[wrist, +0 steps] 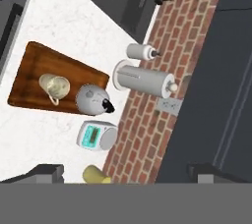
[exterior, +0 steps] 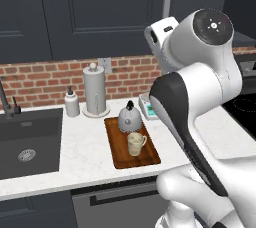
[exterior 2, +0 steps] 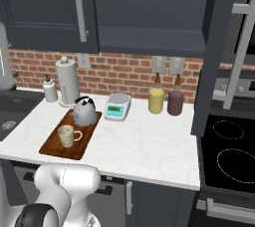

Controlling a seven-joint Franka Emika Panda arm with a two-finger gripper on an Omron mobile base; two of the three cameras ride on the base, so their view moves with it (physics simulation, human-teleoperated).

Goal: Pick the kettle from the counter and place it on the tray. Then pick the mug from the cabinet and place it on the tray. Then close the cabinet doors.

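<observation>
my claw (wrist: 125, 173) hangs high above the counter (exterior 2: 144, 144) with its two dark fingertips (wrist: 47, 171) spread wide apart, gripping nothing.

below it, the tray (exterior: 120, 149), a rectangular dark brown wooden board with visible grain and a low raised rim, lies flat on the white marble-look counter. it holds two things. the kettle (exterior: 129, 118), squat, dome-shaped and silver-grey with a dark knob and handle on top, stands upright at the end of the tray nearer the wall. the mug (exterior: 135, 143), cream-beige ceramic with a loop handle, stands upright on the nearer half, just beside the kettle, its open mouth facing up.

just off the tray, a flat white kitchen scale (exterior 2: 117, 106) with a teal display sits beside the kettle. a tall steel paper-towel holder (exterior: 94, 92) and a small white soap bottle (exterior: 72, 103) stand against the red brick wall. a dark recessed sink (exterior: 27, 144) lies at the far side. a yellow canister (exterior 2: 156, 99) and a maroon canister (exterior 2: 175, 101) stand side by side by the wall.

overhead, one dark navy cabinet door (exterior 2: 214, 56) stands swung out, its long silver bar handle (exterior 2: 240, 52) facing outward.
</observation>
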